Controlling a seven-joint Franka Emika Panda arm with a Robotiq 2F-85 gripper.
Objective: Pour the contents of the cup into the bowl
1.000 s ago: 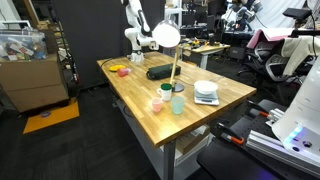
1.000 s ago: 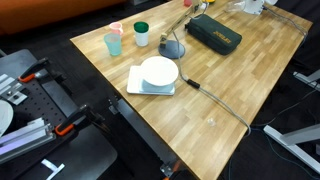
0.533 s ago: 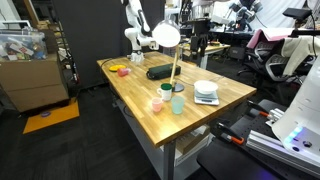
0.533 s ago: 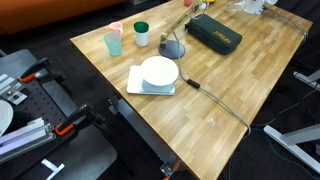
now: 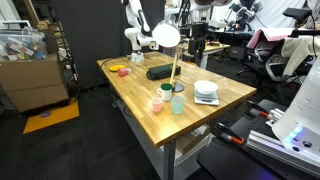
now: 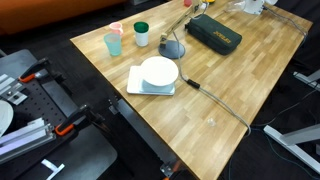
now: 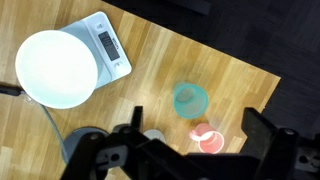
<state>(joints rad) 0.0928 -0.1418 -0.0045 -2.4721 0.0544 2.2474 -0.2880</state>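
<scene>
The cup, a tall pale blue-green tumbler [image 5: 178, 101] [image 6: 113, 44], stands upright near the table edge beside a short pink cup [image 6: 116, 29] and a short white cup with a green top [image 6: 142, 34]. The white bowl [image 5: 206, 88] [image 6: 159, 71] sits on a white kitchen scale [image 6: 150, 86]. My gripper [image 5: 197, 47] hangs high above the cup. In the wrist view my gripper [image 7: 195, 120] is open and empty, looking down on the cup [image 7: 190, 98], the pink cup [image 7: 207, 139] and the bowl [image 7: 58, 68].
A desk lamp [image 5: 167, 37] with a round base [image 6: 173, 48] stands between the cups and the bowl, and its cable [image 6: 215, 100] runs across the wood. A black case [image 6: 213, 33] lies further back. The cups stand close to the table edge.
My arm and gripper have come into an exterior view from the top and moved lower over the table. The cups and the bowl have not moved.
</scene>
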